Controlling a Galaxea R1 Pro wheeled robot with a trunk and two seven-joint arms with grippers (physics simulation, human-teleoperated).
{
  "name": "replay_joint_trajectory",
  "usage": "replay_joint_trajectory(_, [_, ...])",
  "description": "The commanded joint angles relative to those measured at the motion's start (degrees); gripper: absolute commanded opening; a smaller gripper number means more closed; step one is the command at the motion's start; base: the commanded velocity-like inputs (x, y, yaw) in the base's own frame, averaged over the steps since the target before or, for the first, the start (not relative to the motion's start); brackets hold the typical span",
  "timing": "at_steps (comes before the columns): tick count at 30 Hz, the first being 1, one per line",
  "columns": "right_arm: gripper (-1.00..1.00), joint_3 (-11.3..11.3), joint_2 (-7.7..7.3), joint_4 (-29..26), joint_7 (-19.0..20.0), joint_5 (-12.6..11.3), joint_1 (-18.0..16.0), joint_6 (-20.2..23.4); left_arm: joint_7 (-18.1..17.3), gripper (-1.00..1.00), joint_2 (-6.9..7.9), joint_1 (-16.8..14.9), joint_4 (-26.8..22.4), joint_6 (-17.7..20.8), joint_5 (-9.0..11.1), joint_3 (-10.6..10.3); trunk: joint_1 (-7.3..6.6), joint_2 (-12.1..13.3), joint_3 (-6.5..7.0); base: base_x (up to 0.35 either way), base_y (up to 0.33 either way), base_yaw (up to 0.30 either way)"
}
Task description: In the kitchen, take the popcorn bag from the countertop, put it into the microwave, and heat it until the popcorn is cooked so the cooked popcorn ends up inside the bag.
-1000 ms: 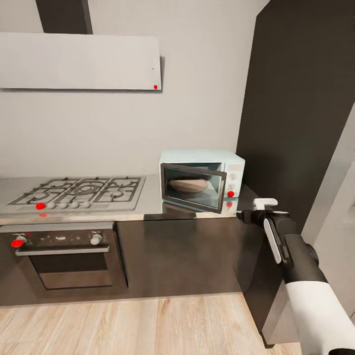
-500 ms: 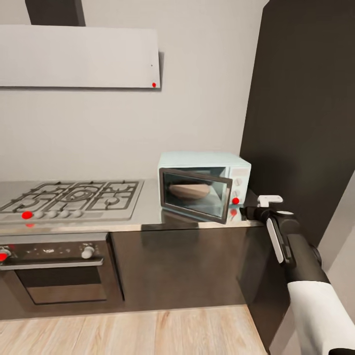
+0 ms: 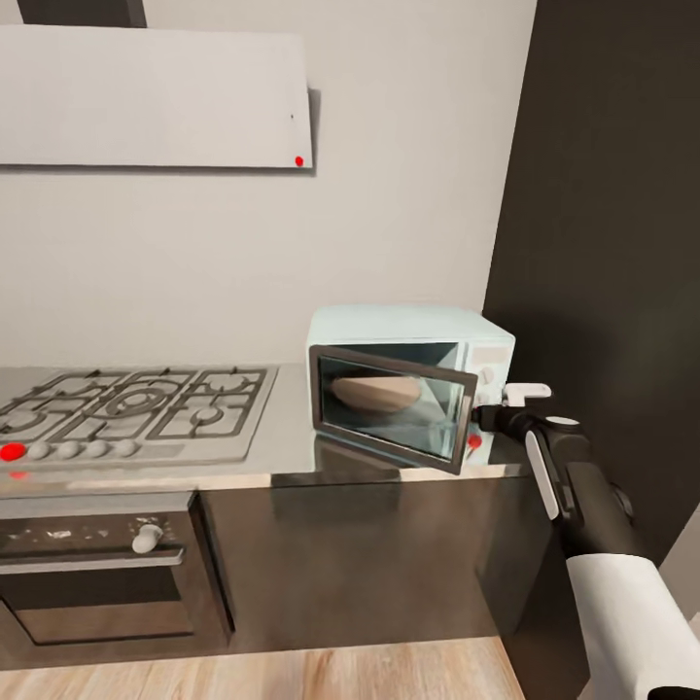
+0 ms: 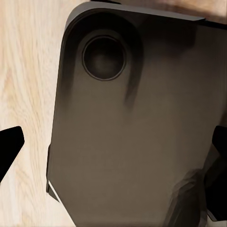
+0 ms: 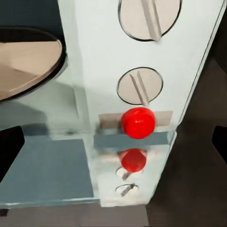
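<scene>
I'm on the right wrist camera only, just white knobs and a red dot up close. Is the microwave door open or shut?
Observer: In the head view, the microwave door is ajar. Its left edge is hinged and its free edge is swung out toward the robot.
Operator: Where's my right gripper relative to that door?
Observer: The right gripper sits just beyond the door's free edge, in front of the control panel at the microwave's right end.
Operator: And the left arm?
Observer: The left gripper is open. It points down at the robot's dark base and the wood floor, holding nothing.
</scene>
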Motion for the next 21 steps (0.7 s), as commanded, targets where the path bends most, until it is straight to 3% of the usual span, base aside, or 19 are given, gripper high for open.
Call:
replay_joint_trajectory(1, [1.0, -0.1, -0.06, 0.0, 2.3, 0.4, 0.0, 0.3, 0.0, 1.0, -0.01, 0.0, 0.0, -0.1, 0.3, 0.0, 0.01, 0.0, -0.06, 0.074, 0.0, 0.0])
replay_joint_trajectory(5, [1.0, -0.1, -0.34, 0.2, 12.2, 1.2, 0.0, 0.3, 0.0, 1.0, -0.01, 0.0, 0.0, -0.1, 0.3, 0.0, 0.01, 0.0, -0.06, 0.021, 0.0, 0.0])
replay_joint_trajectory(9, [1.0, -0.1, -1.89, 0.2, 15.3, 1.0, 0.0, 0.3, 0.0, 1.0, -0.01, 0.0, 0.0, -0.1, 0.4, 0.0, 0.01, 0.0, -0.06, 0.002, 0.0, 0.0])
replay_joint_trajectory(14, [1.0, -0.1, -2.26, 0.1, 21.1, 1.1, 0.0, 0.4, 0.0, 1.0, 0.0, 0.0, 0.0, -0.1, 0.4, 0.0, 0.01, 0.0, -0.06, 0.0, 0.0, 0.0])
replay_joint_trajectory(21, [1.0, 0.4, -2.27, -0.3, 22.6, 1.0, 0.0, 1.1, 0.0, 1.0, -0.01, 0.0, 0.0, -0.1, 0.4, 0.2, 0.01, 0.0, -0.06, -0.152, 0.035, 0.0])
